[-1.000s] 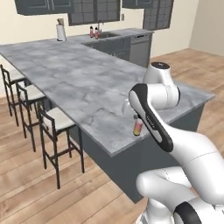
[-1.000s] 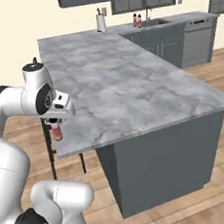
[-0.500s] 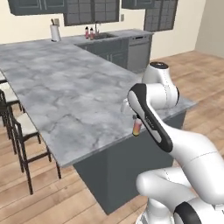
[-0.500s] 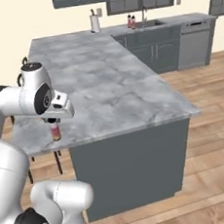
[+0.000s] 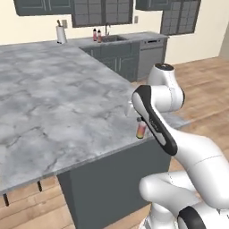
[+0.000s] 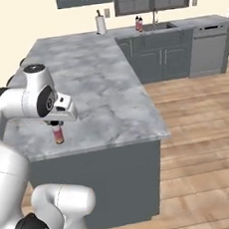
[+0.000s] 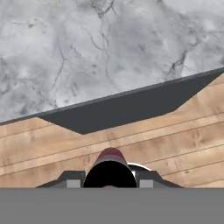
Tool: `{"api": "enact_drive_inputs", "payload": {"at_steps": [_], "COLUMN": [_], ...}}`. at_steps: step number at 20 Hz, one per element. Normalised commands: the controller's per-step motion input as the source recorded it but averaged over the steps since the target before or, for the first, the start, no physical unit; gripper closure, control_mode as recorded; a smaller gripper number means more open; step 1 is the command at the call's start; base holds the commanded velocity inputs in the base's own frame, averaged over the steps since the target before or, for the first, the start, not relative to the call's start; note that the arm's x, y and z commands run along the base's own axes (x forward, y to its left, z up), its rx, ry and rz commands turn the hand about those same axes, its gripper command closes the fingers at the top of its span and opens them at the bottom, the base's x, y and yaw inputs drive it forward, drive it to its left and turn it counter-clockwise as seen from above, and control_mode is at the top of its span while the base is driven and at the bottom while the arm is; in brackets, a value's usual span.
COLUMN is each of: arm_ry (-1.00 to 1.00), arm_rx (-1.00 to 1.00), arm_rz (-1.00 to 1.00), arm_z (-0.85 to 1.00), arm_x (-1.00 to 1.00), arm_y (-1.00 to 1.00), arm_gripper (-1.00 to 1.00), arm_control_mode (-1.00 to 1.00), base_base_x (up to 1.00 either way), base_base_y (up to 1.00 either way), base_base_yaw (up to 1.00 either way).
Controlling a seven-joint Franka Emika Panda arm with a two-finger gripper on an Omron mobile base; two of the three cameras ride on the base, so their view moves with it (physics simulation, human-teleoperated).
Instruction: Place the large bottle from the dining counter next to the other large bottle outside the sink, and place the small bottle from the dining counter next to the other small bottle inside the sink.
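My jaws are clamped on a bottle [image 5: 141,129] with a black cap and an orange-pink body; it hangs upright from my gripper [image 6: 57,127] just past the near edge of the grey marble tabletop [image 5: 58,103], and in the hand view its cap [image 7: 110,156] sits between my fingertips. I judge I am in the carrying step, with the bottle lifted off the dining counter and the sink [image 6: 158,26] well away at the far end. Two other bottles [image 5: 96,35] stand by the faucet there. Whether I hold the large or small one I cannot tell. Next I must drive toward the sink, keeping the bottle upright.
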Motion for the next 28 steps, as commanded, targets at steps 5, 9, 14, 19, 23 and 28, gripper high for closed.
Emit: {"api": "enact_drive_inputs", "payload": {"at_steps": [5,9,14,19,23,28], "arm_ry": [0.00,0.00,0.00,0.00,0.00,0.00], "arm_rx": [0.00,0.00,0.00,0.00,0.00,0.00], "arm_rz": [0.00,0.00,0.00,0.00,0.00,0.00], "arm_z": [0.00,0.00,0.00,0.00,0.00,0.00], "arm_x": [0.00,0.00,0.00,0.00,0.00,0.00], "arm_y": [0.00,0.00,0.00,0.00,0.00,0.00], "arm_gripper": [1.00,1.00,1.00,1.00,1.00,1.00], "arm_control_mode": [1.00,1.00,1.00,1.00,1.00,1.00], "base_base_x": [0.56,0.35,0.38,0.39,0.40,0.45], "base_base_y": [-1.00,-1.00,-1.00,-1.00,-1.00,-1.00], "base_base_yaw": [0.35,0.29,0.27,0.25,0.23,0.23]}}
